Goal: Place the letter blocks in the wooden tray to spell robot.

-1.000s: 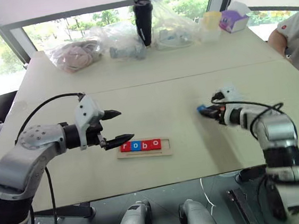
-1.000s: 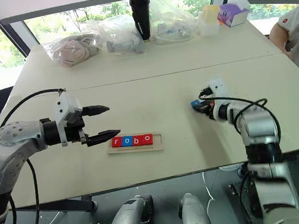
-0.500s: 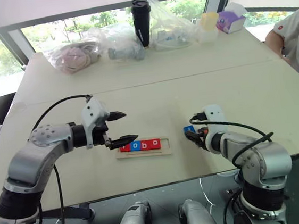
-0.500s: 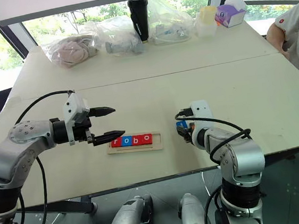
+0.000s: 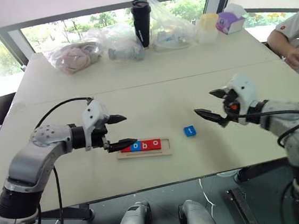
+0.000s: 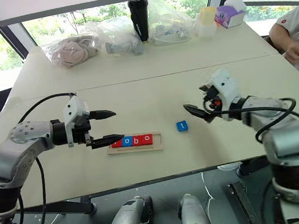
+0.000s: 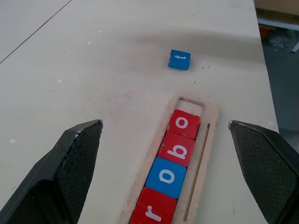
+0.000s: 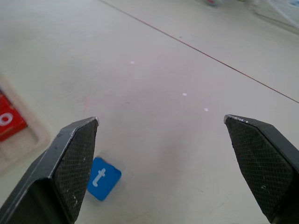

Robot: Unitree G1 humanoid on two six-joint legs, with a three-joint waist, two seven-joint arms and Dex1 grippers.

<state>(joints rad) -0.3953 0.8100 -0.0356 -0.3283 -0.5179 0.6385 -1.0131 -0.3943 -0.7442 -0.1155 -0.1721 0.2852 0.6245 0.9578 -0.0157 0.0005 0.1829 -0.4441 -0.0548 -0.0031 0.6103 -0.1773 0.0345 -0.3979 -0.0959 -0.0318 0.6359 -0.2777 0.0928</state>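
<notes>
The wooden tray (image 5: pixel 164 151) lies on the table in front of me with four letter blocks in a row: red r (image 7: pixel 153 212), blue o (image 7: pixel 167 176), red b (image 7: pixel 177 149) and red o (image 7: pixel 183 123). The slot at its right end is empty. A blue t block (image 5: pixel 189 131) lies flat on the table just right of the tray, also seen as the t block (image 8: pixel 103 178). My left gripper (image 5: pixel 124 129) hovers open over the tray's left end. My right gripper (image 5: pixel 204 103) is open and empty, raised above and to the right of the t block.
At the table's far edge stand plastic bags (image 5: pixel 74 54), a black tumbler (image 5: pixel 141 22), a pale yellow container (image 5: pixel 211 24) and a purple tissue box (image 5: pixel 230 21). A person's arm (image 5: pixel 294 47) rests at the right edge. A seam (image 5: pixel 189 78) crosses the table.
My right gripper brought the blue t block down near the tray, opened and let it go on the table, then rose and drew back to the right. The left gripper stayed put.
</notes>
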